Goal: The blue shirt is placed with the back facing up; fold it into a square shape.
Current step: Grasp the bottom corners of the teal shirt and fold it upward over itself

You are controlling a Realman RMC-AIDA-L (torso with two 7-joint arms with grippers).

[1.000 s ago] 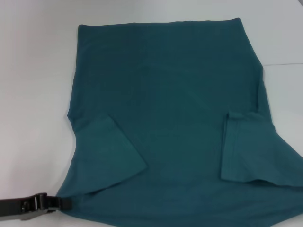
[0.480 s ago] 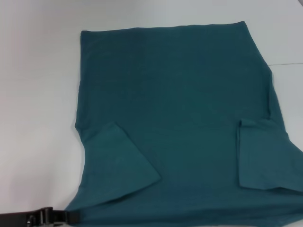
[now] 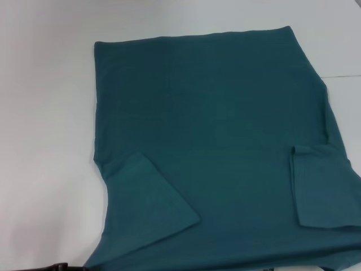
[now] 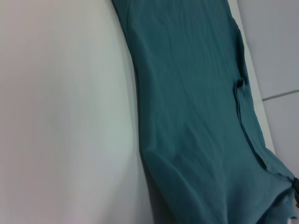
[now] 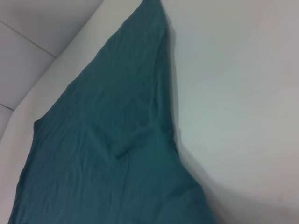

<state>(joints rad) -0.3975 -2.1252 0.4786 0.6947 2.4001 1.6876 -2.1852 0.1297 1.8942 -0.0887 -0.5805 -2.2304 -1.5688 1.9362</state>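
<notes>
The blue shirt (image 3: 214, 141) lies plain side up on the white table (image 3: 45, 141), its straight hem at the far side. Both short sleeves are folded inward onto the body, one on the left (image 3: 149, 206) and one on the right (image 3: 324, 189). Its near edge runs off the bottom of the head view. Only a dark sliver of my left gripper (image 3: 56, 266) shows at the bottom edge, just left of the shirt's near left corner. The left wrist view looks along the shirt (image 4: 196, 116), and the right wrist view shows it (image 5: 107, 154) close below. My right gripper's tip shows at the right edge of the left wrist view.
Bare white table surrounds the shirt on the left and far sides. A table seam or edge line (image 3: 341, 75) runs at the right, beyond the shirt's far right corner. My right gripper's tip (image 4: 295, 189) sits at the shirt's edge in the left wrist view.
The shirt's near part and both folded sleeves have shifted toward me and to the right. My left gripper has moved toward me, almost out of the bottom of the head view.
</notes>
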